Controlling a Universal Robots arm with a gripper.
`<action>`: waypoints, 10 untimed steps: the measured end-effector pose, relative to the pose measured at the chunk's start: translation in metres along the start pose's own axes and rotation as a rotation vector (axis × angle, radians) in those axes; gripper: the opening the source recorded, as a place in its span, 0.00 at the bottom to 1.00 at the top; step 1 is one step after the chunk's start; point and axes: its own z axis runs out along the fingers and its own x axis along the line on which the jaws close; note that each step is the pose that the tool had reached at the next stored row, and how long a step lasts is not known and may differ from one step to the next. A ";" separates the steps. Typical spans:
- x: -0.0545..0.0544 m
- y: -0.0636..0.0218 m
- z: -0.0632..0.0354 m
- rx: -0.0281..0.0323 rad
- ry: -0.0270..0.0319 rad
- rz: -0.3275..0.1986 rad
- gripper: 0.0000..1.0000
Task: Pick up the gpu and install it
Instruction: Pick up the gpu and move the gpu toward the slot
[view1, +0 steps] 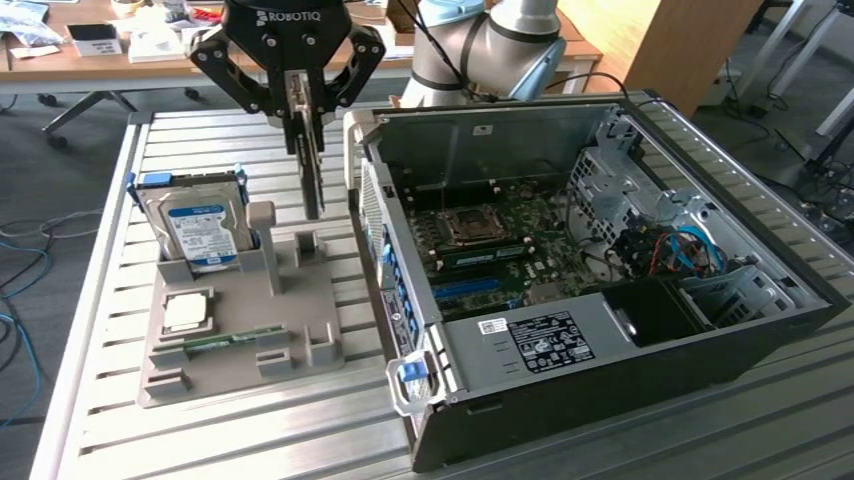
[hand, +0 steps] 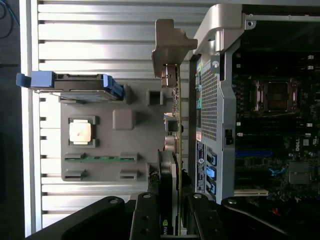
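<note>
The gpu is a thin dark card hanging on edge, upright, between the grey parts holder and the open computer case. My gripper is shut on its upper end. The card's lower end hangs well above the table. The wrist view looks along the card's edge to its silvery bracket at the far end, with my fingers on either side of the card. The motherboard lies exposed inside the case, close beside the card.
On the holder stand a silver hard drive with a blue-white label, a square processor and a green memory stick. The case's side wall rises right beside the card. Everything rests on a slatted metal table.
</note>
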 end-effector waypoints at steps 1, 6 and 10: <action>0.000 0.0000 0.0001 -0.0001 -0.0001 0.000 0.27; -0.004 0.0000 0.0001 -0.0001 -0.0001 0.000 0.27; -0.008 0.0002 0.0002 -0.0002 0.0000 0.000 0.27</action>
